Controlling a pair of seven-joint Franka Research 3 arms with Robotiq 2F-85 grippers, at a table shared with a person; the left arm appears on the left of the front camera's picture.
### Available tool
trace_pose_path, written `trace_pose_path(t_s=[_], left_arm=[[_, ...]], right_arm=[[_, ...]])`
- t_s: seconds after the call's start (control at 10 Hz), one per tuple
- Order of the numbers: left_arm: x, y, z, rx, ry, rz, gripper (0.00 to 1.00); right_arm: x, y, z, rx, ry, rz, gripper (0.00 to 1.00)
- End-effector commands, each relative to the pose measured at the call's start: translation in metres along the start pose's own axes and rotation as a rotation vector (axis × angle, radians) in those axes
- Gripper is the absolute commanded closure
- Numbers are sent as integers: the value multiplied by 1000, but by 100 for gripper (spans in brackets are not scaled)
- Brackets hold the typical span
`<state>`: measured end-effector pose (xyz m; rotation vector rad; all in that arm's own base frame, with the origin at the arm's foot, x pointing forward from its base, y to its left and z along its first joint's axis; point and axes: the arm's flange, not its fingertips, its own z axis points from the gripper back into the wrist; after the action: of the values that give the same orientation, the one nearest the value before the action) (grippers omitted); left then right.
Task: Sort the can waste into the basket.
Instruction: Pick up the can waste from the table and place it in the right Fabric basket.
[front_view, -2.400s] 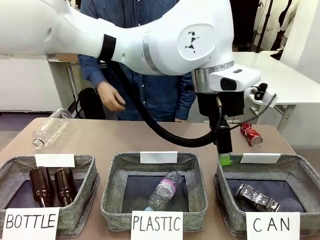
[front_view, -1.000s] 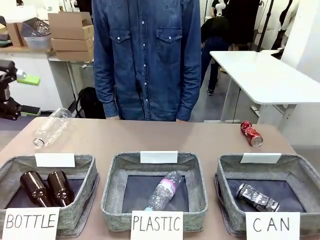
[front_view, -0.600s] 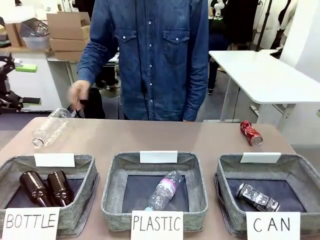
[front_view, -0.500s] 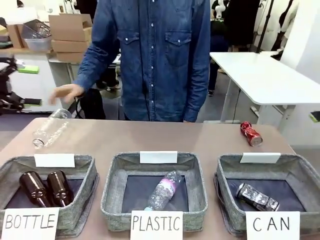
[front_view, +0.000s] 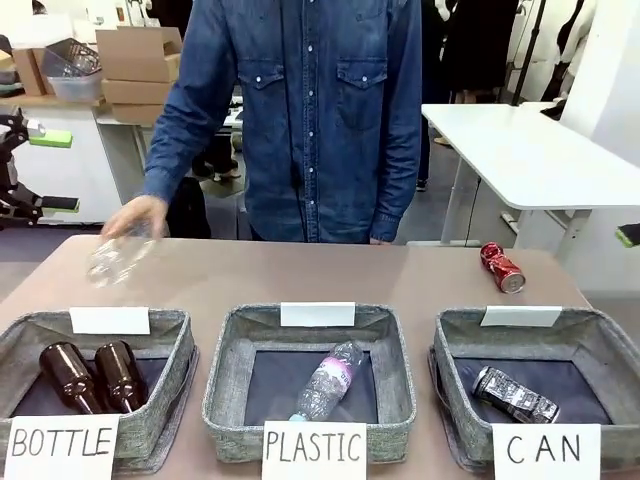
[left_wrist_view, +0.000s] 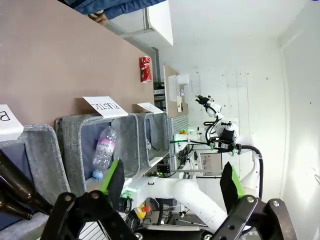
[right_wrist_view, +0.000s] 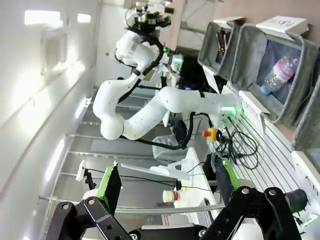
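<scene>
we see our left gripper and right gripper, black with grey pivot pins and green finger pads, and a person in a blue denim shirt with snap buttons and two chest pockets.

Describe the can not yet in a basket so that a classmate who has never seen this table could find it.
Start at the brown table and find the grey fabric basket signed CAN at its right end. Behind it, on the bare tabletop, lies a small crushed shiny red metal can. The only other one, a silver and black can, lies inside the basket.
</scene>
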<state>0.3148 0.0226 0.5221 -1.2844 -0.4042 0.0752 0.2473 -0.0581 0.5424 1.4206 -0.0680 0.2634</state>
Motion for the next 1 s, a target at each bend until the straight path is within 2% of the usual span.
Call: trace_pose_path(t_s=[0.0,0.7,0.8,0.9], left_arm=[[-2,-1,1,8,10,-11,0],[-2,-1,1,8,10,-11,0],[-2,-1,1,8,10,-11,0],[-2,-1,1,8,10,-11,0]], right_arm=[[0,3,3,8,5,-2,0],[0,0,0,0,0,0,0],[8,1,-1,-360,-257,-159,0],[25,-4,-9,-766,-366,-291,0]])
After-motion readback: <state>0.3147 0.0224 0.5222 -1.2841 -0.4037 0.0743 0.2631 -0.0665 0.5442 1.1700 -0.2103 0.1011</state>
